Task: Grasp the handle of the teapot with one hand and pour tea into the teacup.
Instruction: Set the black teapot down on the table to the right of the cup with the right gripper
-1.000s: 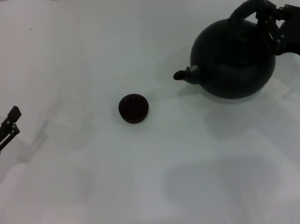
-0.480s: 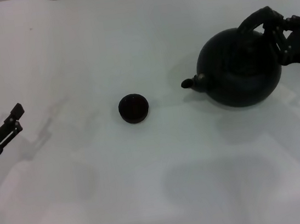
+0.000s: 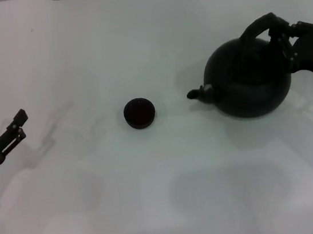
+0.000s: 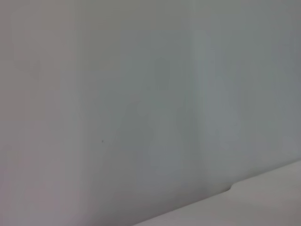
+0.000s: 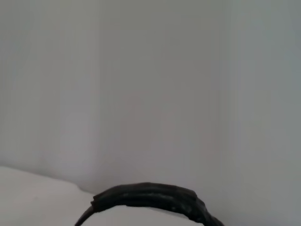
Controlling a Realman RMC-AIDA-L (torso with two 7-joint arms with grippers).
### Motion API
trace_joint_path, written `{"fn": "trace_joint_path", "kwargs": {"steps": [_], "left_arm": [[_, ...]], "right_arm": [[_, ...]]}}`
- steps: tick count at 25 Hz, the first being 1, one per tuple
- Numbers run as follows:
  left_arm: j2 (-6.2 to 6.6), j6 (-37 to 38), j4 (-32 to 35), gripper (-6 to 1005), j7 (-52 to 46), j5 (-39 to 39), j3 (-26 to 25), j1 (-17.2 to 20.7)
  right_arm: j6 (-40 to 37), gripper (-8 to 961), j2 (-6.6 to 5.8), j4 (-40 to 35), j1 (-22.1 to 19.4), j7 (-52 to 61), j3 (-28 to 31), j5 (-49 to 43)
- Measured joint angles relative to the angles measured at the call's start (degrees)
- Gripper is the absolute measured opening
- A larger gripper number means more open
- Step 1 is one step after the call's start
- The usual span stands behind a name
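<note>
White tabletop [image 3: 155,198] fills my head view. My right gripper [image 3: 282,34] sits far right, clamped on the thick black arched bail handle [image 3: 258,25] at its right end, holding the large round matte black teapot [image 3: 248,78]. Whether the pot rests on the table or hangs just above it, I cannot tell. Its short spout [image 3: 198,93] points left toward the tiny round black teacup [image 3: 140,113], which stands well apart near centre. In the right wrist view the handle [image 5: 150,197] shows as a dark arc. My left gripper [image 3: 1,119] idles at the left edge, fingers spread, holding nothing. I can read no writing.
</note>
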Motion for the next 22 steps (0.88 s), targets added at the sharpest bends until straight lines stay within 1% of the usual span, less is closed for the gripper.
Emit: {"fn": "trace_joint_path", "kwargs": {"steps": [8, 14, 22], "left_arm": [[0.05, 0.1, 0.4, 862, 0.0, 0.0, 0.0, -0.2], [0.15, 0.2, 1.0, 862, 0.0, 0.0, -0.2, -0.8], [0.25, -0.2, 2.6, 862, -0.4, 0.0, -0.3, -0.9]], "right_arm": [[-0.8, 107, 0.04, 1.3, 1.0, -1.2, 0.1, -1.0], [-2.6, 120, -0.28, 1.0, 1.0, -0.8, 0.1, -1.0], [-3.7, 271, -0.47, 0.9, 0.8, -0.8, 0.1, -1.1]]}}
